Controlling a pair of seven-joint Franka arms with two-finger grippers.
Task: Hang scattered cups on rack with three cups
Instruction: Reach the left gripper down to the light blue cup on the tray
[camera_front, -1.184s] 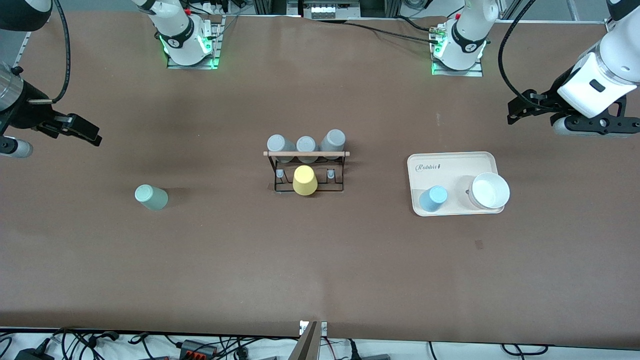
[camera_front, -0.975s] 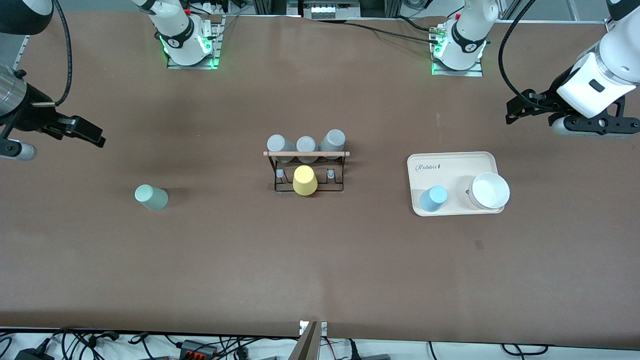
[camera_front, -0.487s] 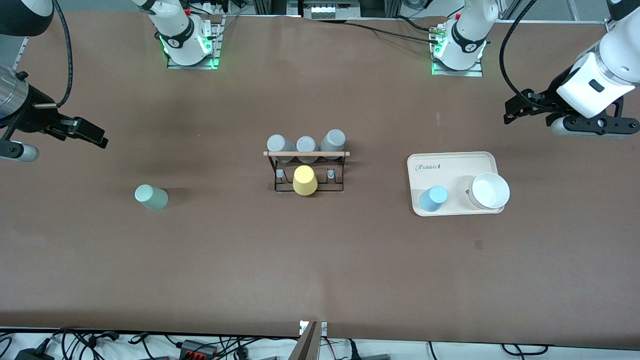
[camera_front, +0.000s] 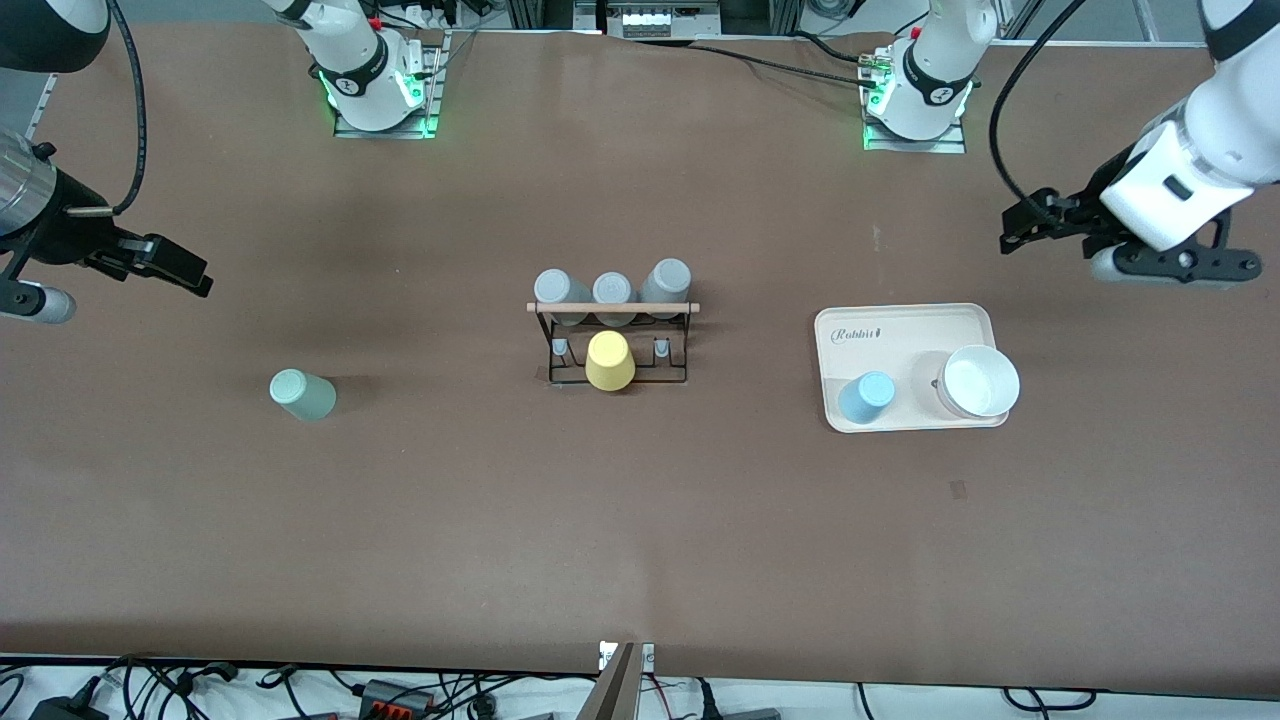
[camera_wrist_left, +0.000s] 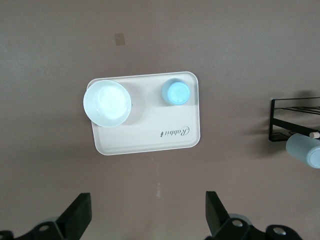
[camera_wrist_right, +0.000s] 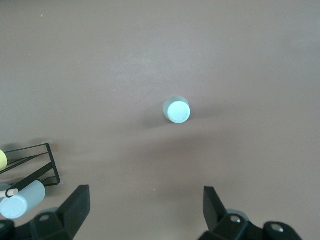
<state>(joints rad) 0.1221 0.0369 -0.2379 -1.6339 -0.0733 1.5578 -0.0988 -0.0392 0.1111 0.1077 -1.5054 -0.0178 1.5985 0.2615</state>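
Right, both my grippers hang high, jaws wide, empty: left gripper (camera_wrist_left: 145, 220) over bare surface beside the blue cup (camera_front: 866, 396), right gripper (camera_wrist_right: 145, 215) near the mint cup (camera_front: 301, 393). Descend crooked and either cup tips.

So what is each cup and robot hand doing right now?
Mint green cup: upside down on the table, not hung yet.
Light blue cup: upside down on the cream tray, not hung.
White bowl: upright on the tray.
Yellow cup: hung on the rack.
Three grey cups: hung on the rack.
Left gripper: open, empty, above the table beside the tray.
Right gripper: open, empty, up near the mint green cup.
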